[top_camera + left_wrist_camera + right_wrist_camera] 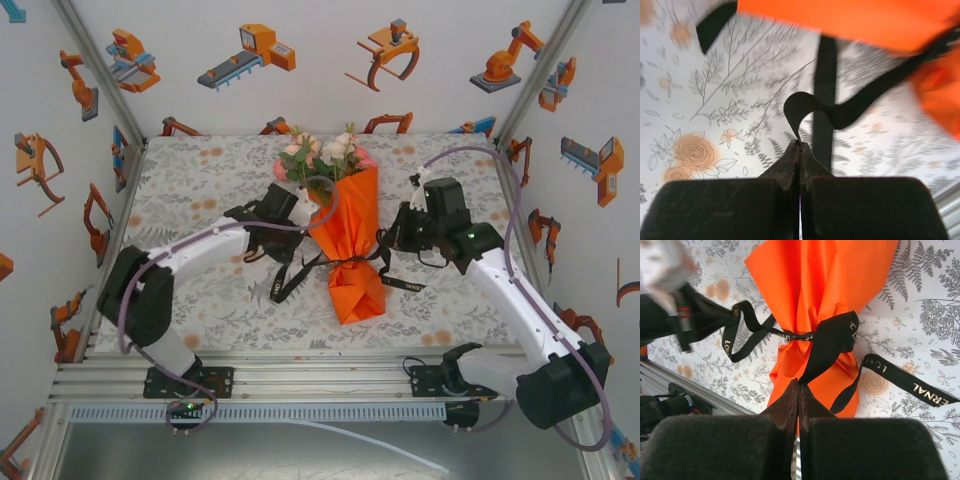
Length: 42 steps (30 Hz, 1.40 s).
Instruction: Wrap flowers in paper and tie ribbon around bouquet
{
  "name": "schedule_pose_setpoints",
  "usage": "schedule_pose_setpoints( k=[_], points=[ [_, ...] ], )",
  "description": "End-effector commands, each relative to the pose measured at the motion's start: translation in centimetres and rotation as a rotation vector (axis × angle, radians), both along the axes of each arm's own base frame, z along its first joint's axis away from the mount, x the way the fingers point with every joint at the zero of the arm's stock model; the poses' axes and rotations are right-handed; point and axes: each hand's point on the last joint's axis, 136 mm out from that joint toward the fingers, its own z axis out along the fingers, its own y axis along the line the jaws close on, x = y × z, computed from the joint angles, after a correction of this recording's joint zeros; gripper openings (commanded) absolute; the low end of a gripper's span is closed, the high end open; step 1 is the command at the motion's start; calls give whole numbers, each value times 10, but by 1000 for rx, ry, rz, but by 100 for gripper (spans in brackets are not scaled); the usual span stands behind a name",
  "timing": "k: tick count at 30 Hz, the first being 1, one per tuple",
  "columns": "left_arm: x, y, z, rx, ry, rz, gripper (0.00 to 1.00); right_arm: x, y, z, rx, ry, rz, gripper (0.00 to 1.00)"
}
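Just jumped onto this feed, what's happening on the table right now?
The bouquet lies on the table, with the flowers already wrapped in the orange paper. The black ribbon is cinched around the paper's narrow waist. Both arms are working on the tie: the left gripper is shut on one ribbon end, and the right gripper is shut on another strand close to the paper. No finished bow shows yet.

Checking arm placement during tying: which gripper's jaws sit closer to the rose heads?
The left gripper, up beside the flowers; the right gripper sits higher, above the tied ribbon.
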Motion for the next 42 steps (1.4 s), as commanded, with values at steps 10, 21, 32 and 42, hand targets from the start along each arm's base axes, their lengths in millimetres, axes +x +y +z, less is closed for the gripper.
schedule_pose_setpoints(
  k=[10,21,32,42],
  points=[
    [-38,-84,118,-370,-149,-121,0,9,-5,9,-46,-70,-7,0],
    [-61,-106,151,-458,-208,-244,0,52,68,19,32,-147,132,0],
    [-64,-103,151,-455,-209,-240,0,51,116,55,221,-33,192,54],
    [-42,-101,132,-403,-251,-167,0,31,32,45,138,-181,128,51]
  ],
)
